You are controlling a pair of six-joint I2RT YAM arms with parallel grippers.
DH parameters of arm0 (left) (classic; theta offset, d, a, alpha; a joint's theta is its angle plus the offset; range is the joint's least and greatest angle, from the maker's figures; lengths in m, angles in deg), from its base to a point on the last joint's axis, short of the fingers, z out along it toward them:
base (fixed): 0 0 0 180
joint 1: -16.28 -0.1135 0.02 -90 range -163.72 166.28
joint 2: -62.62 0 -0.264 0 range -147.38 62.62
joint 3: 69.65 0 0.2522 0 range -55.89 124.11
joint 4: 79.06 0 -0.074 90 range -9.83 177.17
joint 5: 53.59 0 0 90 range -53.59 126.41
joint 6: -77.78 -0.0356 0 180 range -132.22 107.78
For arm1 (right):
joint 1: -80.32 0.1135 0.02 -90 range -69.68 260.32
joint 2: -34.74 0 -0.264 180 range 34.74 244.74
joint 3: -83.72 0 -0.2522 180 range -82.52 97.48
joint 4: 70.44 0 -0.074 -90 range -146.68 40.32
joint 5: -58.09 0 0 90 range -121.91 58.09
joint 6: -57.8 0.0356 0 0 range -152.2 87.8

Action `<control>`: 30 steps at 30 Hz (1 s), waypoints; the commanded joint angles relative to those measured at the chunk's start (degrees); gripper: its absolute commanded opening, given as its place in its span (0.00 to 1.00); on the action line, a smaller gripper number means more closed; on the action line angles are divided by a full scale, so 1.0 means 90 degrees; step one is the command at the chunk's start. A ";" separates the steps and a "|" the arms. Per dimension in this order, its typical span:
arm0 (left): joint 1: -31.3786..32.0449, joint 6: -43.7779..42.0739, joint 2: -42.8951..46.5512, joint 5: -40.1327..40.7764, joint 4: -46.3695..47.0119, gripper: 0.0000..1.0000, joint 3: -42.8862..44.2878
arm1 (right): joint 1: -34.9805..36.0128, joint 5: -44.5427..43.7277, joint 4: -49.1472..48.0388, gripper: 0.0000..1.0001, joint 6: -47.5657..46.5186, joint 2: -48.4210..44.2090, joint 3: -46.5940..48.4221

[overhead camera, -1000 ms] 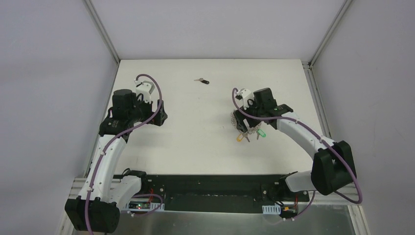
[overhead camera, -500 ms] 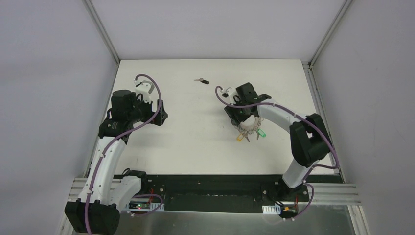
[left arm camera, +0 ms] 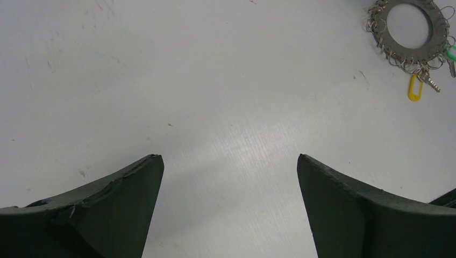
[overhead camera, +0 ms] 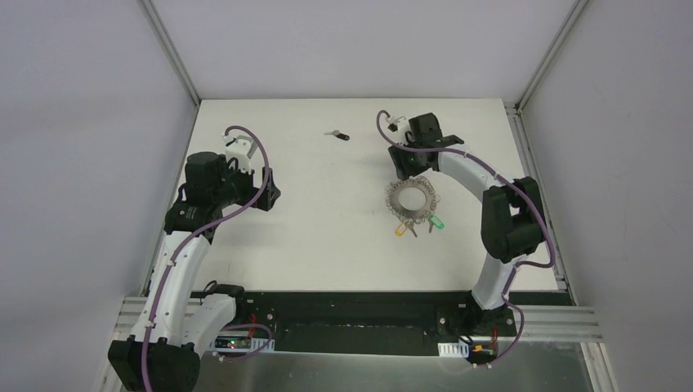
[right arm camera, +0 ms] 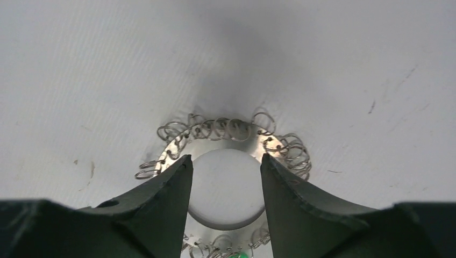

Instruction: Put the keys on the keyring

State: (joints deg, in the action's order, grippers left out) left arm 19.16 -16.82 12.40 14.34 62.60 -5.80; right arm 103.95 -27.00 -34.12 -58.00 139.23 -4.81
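Right of worktop (overhead camera: 327, 229) centre: palm-sized grey metal keyring (overhead camera: 399, 200) fringed with small wire rings, lying flat. Tiny green-headed key (overhead camera: 437, 221) and yellow-orange-headed key (overhead camera: 400, 230) touch its near fringe (hooked on or not, cannot tell). Tiny black-headed key (overhead camera: 337, 134) well apart, toward far edge. Over ring: right end effector (right arm camera: 226, 161), fingers parted, gripping nothing. At left side: left end effector (left arm camera: 229, 157) spread wide, holding nothing.

Moved the right gripper (overhead camera: 406, 166) off the keyring (overhead camera: 414, 198) toward the far side, leaving it uncovered from above. Narrowed the jaws partway, with a gap left between. Swung the right elbow (overhead camera: 511, 216) left and farther in.
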 commanded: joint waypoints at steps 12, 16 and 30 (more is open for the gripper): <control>-0.0047 0.0101 0.0130 -0.0225 0.0299 1.00 -0.0141 | -0.0679 -0.0055 0.0647 0.42 0.0024 0.0580 0.0852; -0.0054 0.0091 0.0141 -0.0242 0.0317 1.00 -0.0173 | -0.0742 0.0124 0.0799 0.40 -0.0542 0.0609 0.0774; -0.0056 0.0082 0.0111 -0.0283 0.0329 1.00 -0.0197 | -0.0743 0.0236 0.1299 0.39 -0.2121 0.1004 0.1128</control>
State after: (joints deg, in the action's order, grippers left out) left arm 19.16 -16.21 12.51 12.92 64.13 -7.20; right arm 97.07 -26.50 -25.68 -72.86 147.16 1.33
